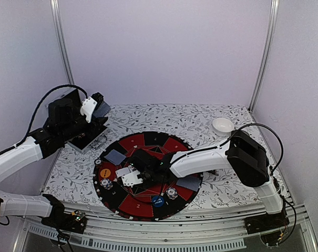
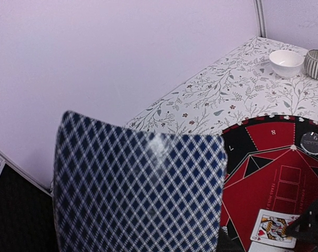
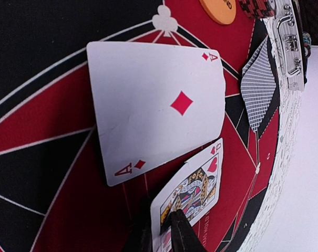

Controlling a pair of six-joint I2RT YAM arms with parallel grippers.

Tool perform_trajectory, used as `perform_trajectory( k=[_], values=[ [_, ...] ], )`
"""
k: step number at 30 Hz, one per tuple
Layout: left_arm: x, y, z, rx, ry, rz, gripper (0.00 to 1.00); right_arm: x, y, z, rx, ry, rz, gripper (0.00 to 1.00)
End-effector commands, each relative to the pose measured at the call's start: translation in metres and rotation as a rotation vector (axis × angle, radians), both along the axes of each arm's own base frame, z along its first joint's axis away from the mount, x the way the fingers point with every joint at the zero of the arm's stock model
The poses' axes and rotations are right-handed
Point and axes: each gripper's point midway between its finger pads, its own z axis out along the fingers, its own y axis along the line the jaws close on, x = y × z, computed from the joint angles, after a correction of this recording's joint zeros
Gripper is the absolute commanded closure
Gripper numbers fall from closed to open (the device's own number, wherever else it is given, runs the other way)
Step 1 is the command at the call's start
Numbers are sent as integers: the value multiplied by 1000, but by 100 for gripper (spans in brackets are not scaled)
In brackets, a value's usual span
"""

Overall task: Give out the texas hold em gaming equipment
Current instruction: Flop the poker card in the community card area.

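With the left gripper (image 1: 98,108) clenched on a blue-checked playing card (image 2: 137,194), the right gripper (image 3: 172,231) (grip unclear) could drag the white queen-of-hearts card (image 3: 193,189) askew on lifting.

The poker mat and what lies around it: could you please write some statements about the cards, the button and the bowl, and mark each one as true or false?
1. The ace of diamonds lies face up on the round poker mat. True.
2. The white bowl stands on the mat. False: it stands on the floral tablecloth beyond the mat, beside the ribbed grey cup.
3. The left gripper holds a blue-backed card raised off the table. True.
4. The orange disc button lies inside the bowl. False: it lies on the mat, at its left side.
5. The heart face card lies face down. False: it shows its face, next to the ace.
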Motion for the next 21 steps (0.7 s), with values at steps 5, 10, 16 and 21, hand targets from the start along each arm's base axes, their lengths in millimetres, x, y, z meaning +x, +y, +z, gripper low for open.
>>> perform_trajectory(
  k=[5,10,16,21],
  values=[
    [2,6,8,-5,-38,19,57,-29,-18,-21,-90,80,53,76],
    [2,6,7,-2,-38,20,58,-35,-18,-19,-90,82,66,74],
    [2,5,7,-2,-40,16,58,-43,-18,-3,-58,104,71,67],
    [1,4,5,1,-36,6,57,-50,-6,54,96,149,53,61]
  ],
)
